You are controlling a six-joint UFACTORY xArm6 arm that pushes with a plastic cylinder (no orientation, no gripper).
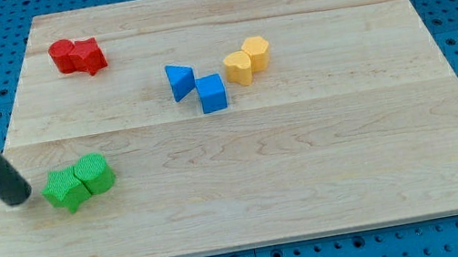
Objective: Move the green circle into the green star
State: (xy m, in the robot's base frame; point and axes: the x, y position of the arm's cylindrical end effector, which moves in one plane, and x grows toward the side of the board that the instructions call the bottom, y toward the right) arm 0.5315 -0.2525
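The green circle (95, 173) touches the right side of the green star (64, 189) near the board's left edge, in the view's lower left. My tip (18, 198) rests on the board just left of the green star, a small gap from it. The dark rod slants up to the view's top left.
Two red blocks (77, 56) sit together at the view's upper left. A blue triangle (180, 81) and blue cube (212, 93) stand near the middle top, with two yellow blocks (248, 60) to their right. The wooden board (311, 180) lies on a blue pegboard.
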